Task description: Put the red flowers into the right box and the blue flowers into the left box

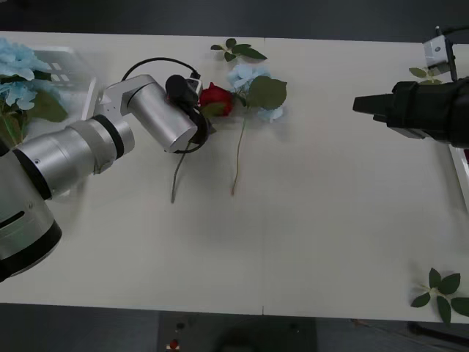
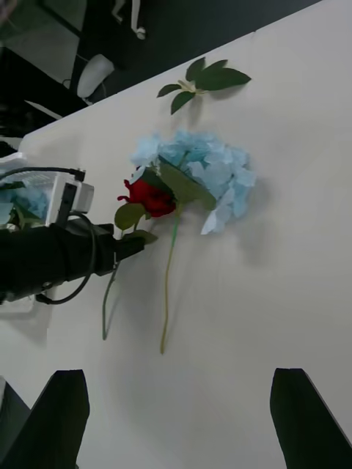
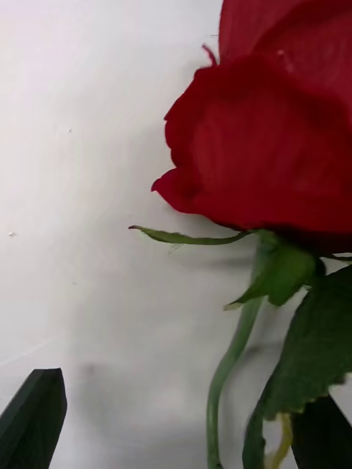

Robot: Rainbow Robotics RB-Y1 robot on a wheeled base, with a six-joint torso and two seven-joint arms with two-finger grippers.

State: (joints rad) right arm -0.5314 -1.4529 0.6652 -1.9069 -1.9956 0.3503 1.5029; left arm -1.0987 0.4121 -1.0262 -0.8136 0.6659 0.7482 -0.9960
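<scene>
A red flower [image 1: 215, 97] lies on the white table, its bloom [image 3: 271, 139] close before my left gripper [image 3: 180, 432]. That gripper is open, and its black fingers [image 3: 37, 418] stand on either side of the green stem [image 3: 229, 366] just below the bloom. A blue flower [image 1: 248, 79] lies right beside the rose, touching it, with a large leaf [image 1: 267, 93]. More blue flowers [image 1: 15, 73] lie in the left box [image 1: 73, 62] at the far left. My right gripper [image 2: 180, 432] hangs open and empty at the table's right side [image 1: 364, 104]. A thin rim of the right box [image 1: 461, 167] shows at the right edge.
Loose leaf sprigs lie at the far middle [image 1: 238, 50], at the far right [image 1: 421, 72] and at the near right corner [image 1: 440, 290]. The two stems [image 1: 236, 158] run toward me across the table's middle. The white camera on my right wrist shows at the far right.
</scene>
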